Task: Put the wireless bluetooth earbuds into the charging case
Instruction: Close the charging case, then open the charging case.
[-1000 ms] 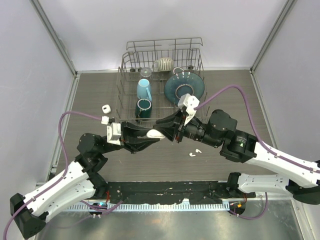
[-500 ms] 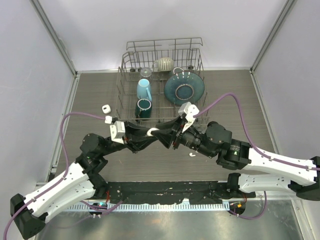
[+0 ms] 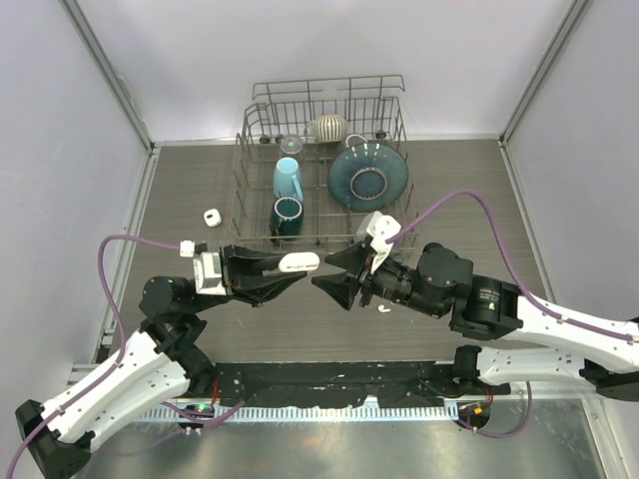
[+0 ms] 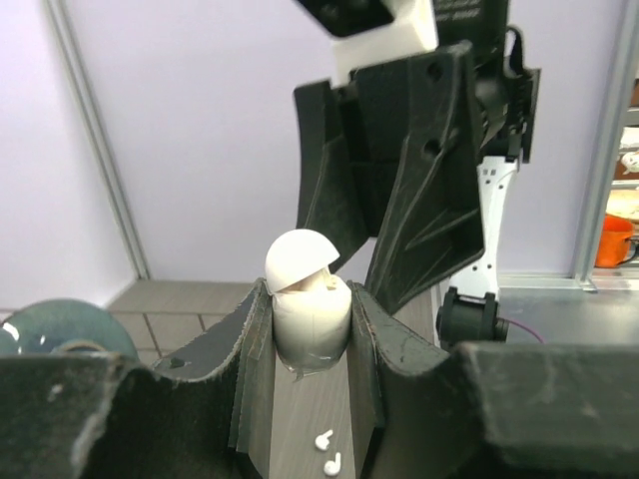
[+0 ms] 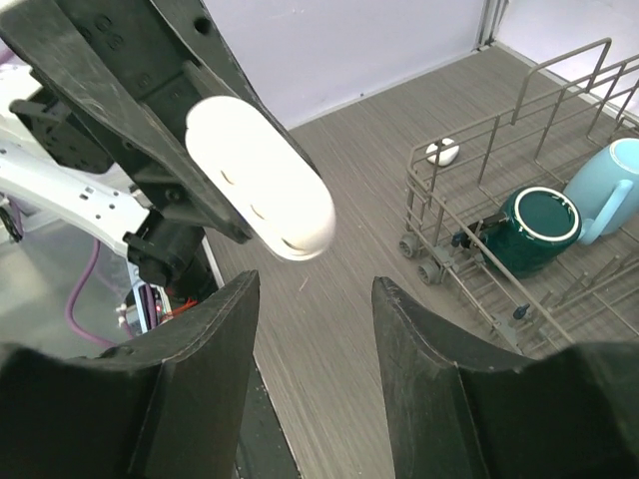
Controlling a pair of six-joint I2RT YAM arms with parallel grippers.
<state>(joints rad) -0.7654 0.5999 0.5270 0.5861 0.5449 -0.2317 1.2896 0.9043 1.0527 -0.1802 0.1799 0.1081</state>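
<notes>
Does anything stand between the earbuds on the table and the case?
Nothing visible does. Two earbuds lie on the table; the case, held up by the left end effector, has its lid open.

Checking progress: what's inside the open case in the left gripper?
The case has its lid tipped up. A small white piece shows at the rim, possibly an earbud. Deeper inside is hidden by its wall and the left gripper.
</notes>
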